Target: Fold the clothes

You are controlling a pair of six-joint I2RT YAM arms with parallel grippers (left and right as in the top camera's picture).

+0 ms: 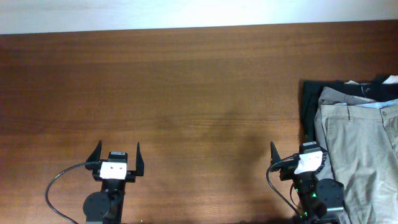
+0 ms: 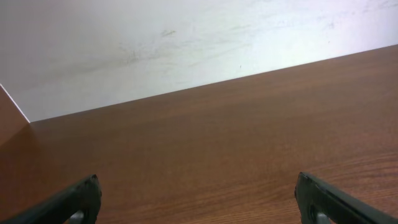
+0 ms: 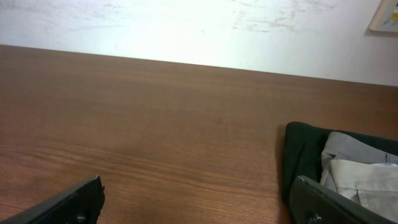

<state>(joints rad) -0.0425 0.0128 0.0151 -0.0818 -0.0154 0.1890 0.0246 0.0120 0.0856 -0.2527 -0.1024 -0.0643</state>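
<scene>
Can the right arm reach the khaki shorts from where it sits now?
Probably yes: the shorts lie uncovered right beside the open right gripper, with nothing standing between them.

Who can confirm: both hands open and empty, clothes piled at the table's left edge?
No. The overhead view shows the clothes piled at the right edge of the table, beside the right hand. Both it and the left hand are open and empty.

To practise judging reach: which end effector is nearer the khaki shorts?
Right. The right end effector sits close beside the khaki shorts, at their edge. The left end effector is far across the wooden table, towards its other side.
</scene>
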